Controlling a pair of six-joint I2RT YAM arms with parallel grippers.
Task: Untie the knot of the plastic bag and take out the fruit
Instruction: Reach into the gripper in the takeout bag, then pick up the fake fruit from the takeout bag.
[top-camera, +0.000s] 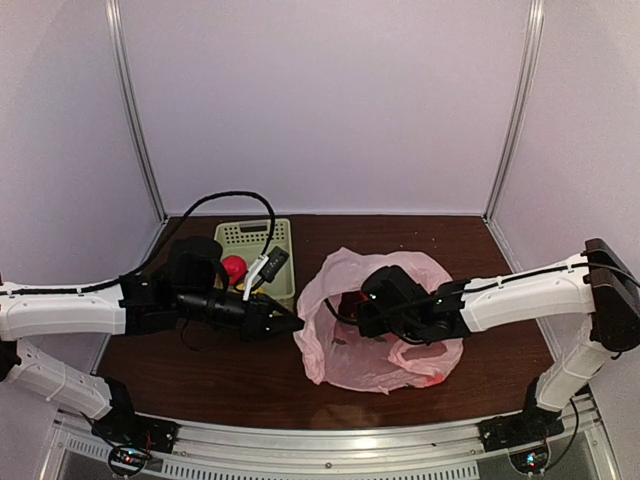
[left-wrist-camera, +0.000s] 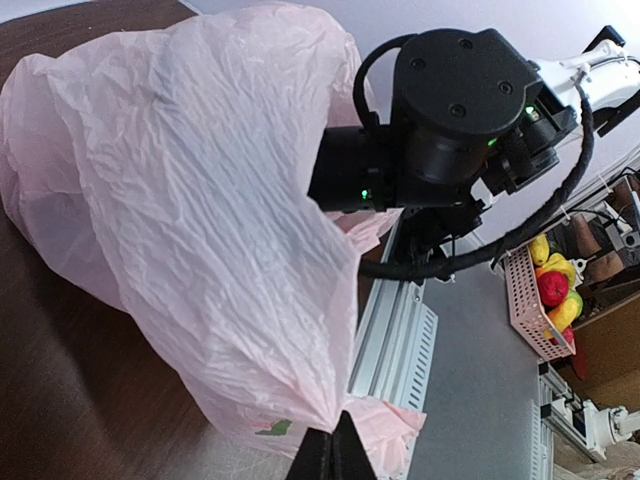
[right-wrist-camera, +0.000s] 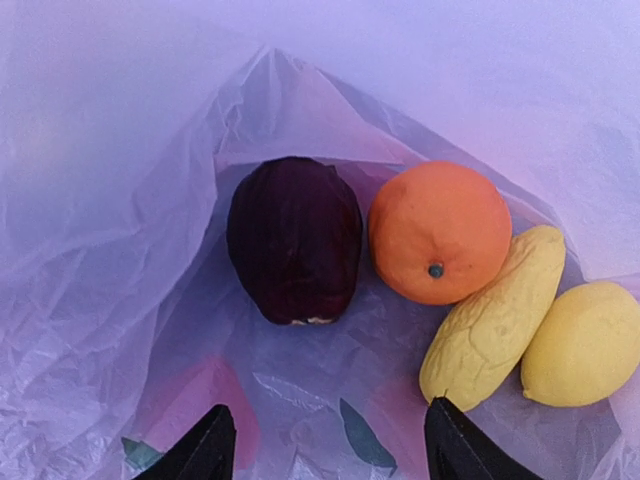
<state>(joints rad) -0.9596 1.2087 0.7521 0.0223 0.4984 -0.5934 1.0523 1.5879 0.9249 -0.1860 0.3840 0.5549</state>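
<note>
Brown table (top-camera: 250, 390): left pincer (left-wrist-camera: 333, 452) pinches the plastic bag (left-wrist-camera: 200, 200), right pincer (right-wrist-camera: 328, 415) spread over the fruit (right-wrist-camera: 440, 232).

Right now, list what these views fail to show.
- Top view: the plastic bag contents, covered by the right arm.
- Left wrist: the same contents, behind pink film; the left gripper, mostly cut off by the bottom edge.
- Right wrist: the yellow fruit, cut by the right edge; a reddish patch, unclear under film.
</note>
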